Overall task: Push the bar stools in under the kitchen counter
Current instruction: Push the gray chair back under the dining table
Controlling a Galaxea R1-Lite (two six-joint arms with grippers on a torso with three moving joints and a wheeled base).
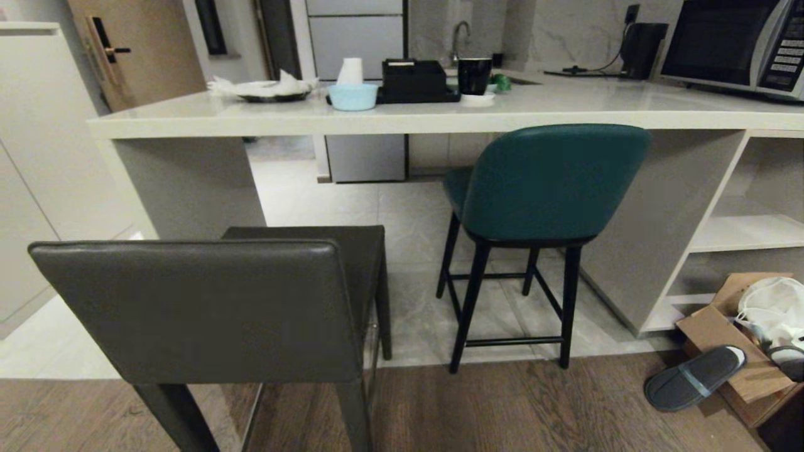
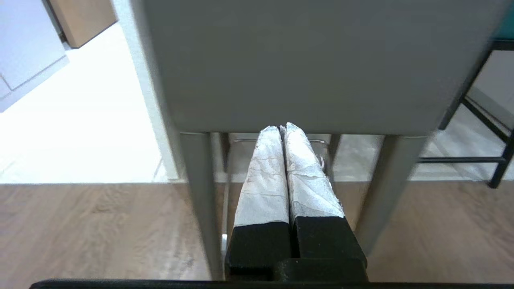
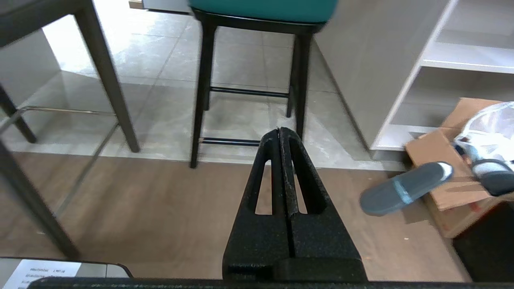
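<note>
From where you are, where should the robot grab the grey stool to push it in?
Probably the top edge of the grey stool's flat backrest, from the near side. Its back faces the robot and its seat points toward the kitchen counter. The left gripper is closest.

Dark wood-plank flooring (image 1: 502, 408) covers the near part of the room and meets pale glossy grey tiles (image 1: 326, 201) in a straight seam farther in. A wooden door (image 1: 135, 50) with a black handle stands at the far left, beside tall white cabinets (image 1: 38, 157). The back wall (image 1: 565, 31) is marble-look stone, with a curved tap (image 1: 460, 34) before it. A microwave (image 1: 735, 44) sits at the far right. On the wood floor to the right lies an open cardboard box (image 1: 722, 333) with a grey slipper (image 1: 694, 378) leaning against it.
</note>
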